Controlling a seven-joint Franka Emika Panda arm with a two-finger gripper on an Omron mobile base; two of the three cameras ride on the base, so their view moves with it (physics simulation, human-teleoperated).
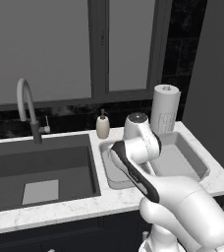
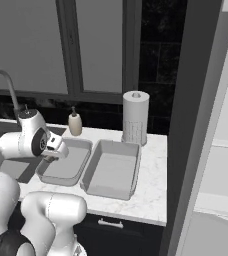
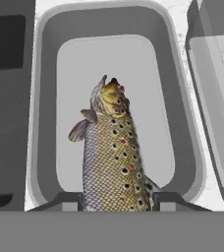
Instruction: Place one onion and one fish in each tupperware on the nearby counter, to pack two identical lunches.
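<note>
1. We see the claw (image 3: pixel 116 199) closed on a spotted fish (image 3: pixel 111 157), its fingers (image 3: pixel 67 201) pressed against both flanks.
2. The fish hangs head-first above the left tupperware (image 3: pixel 45 98), not touching its floor.
3. The second tupperware (image 2: pixel 111 172) sits just beside it on the marble surface (image 2: pixel 151 190).
4. A sink (image 1: pixel 40 172) lies left of both.
</note>
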